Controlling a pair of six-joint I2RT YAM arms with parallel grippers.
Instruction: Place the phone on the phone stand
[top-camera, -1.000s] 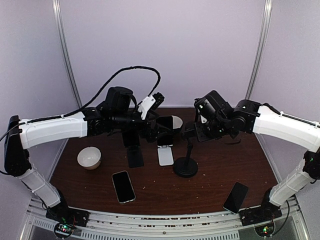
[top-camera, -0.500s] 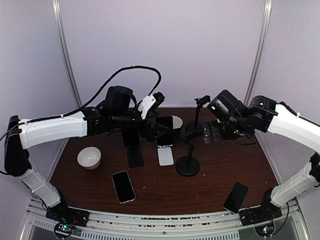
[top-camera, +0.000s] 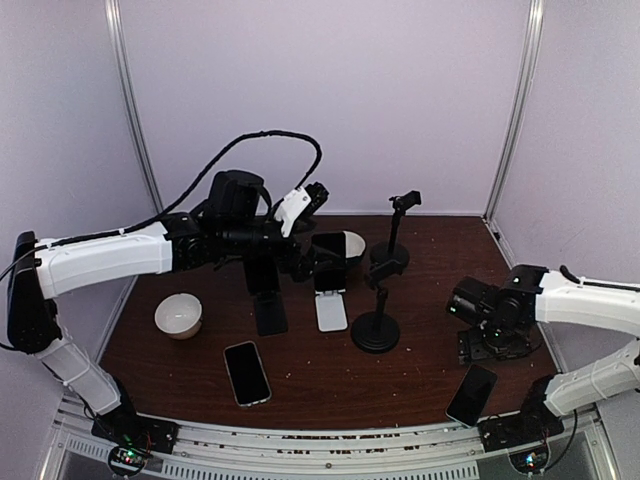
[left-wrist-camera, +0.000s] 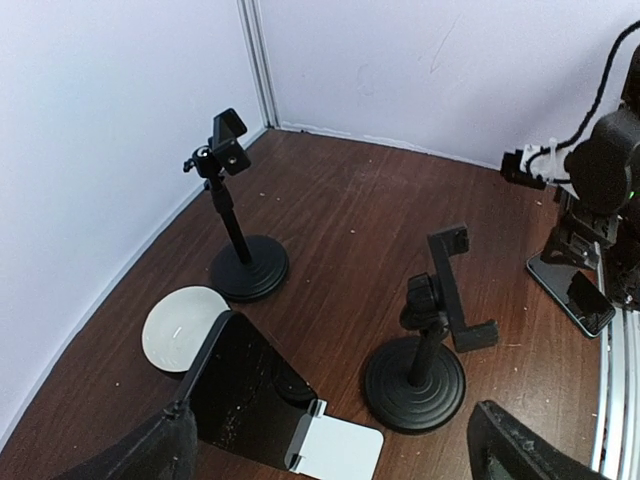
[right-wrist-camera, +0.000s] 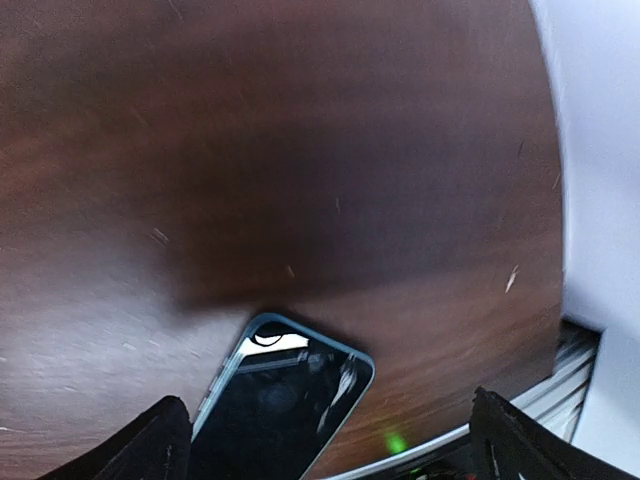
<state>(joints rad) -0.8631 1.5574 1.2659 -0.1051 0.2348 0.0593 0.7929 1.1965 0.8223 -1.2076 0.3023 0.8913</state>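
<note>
Phone (right-wrist-camera: 285, 400) rim teal, right-wrist view only

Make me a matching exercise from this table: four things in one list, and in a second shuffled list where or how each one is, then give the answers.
Things
1. front bowl
2. white stand
3. tall black stand
4. right gripper

Place or state
A. open, close by the flat phone at the front
B. holds the leaning phone
C. farthest back, holding nothing
D. alone on the left side

Pairs: 1-D, 2-B, 3-C, 4-A
</note>
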